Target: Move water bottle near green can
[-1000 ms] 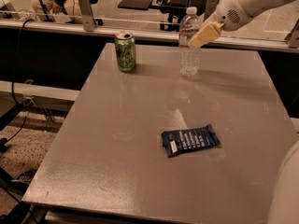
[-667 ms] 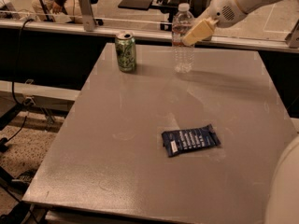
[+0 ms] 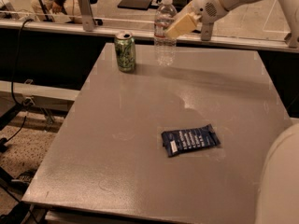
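Far edge of desk (image 3: 140,120): water bottle (image 3: 164,46) upright, white cap up, just right of green can (image 3: 125,51), a small gap between them. Gripper (image 3: 171,31) reaches in from upper right, its pale fingers (image 3: 183,24) clamped on the bottle at label height. Can't tell if the bottle's base touches the desk. Dark blue wrapper (image 3: 190,140) lies flat, well apart, nearer the front.

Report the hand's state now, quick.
Hand: closed on the water bottle, gripping its upper half, to the right of the green can.
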